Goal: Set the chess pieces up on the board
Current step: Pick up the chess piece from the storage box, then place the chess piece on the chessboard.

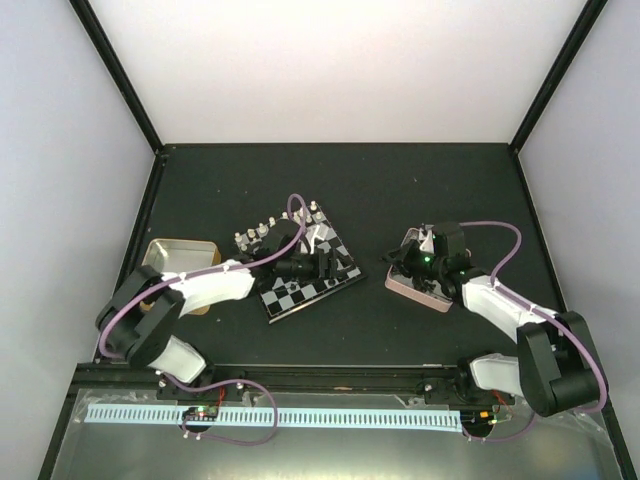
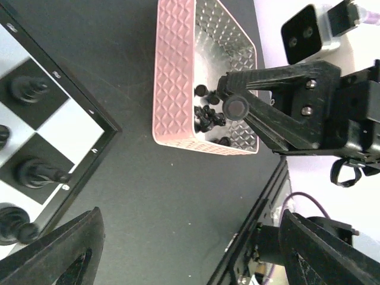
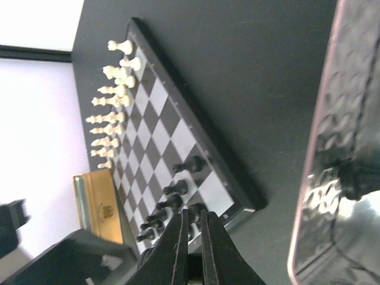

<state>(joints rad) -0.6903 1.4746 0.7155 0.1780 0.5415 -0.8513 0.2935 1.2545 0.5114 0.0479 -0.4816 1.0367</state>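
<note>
The board lies mid-table. White chess pieces line its far-left edge, and they also show in the right wrist view. Several black pieces stand along its right edge. My left gripper hovers over that right edge, open and empty, with its fingers wide apart. My right gripper is over the pink-rimmed tray. It is nearly shut on a small black piece at its tips. More black pieces lie in that tray.
A tan-rimmed tray sits left of the board, and it also shows in the right wrist view. The pink tray's rim is close on the right. The table's near rail runs below.
</note>
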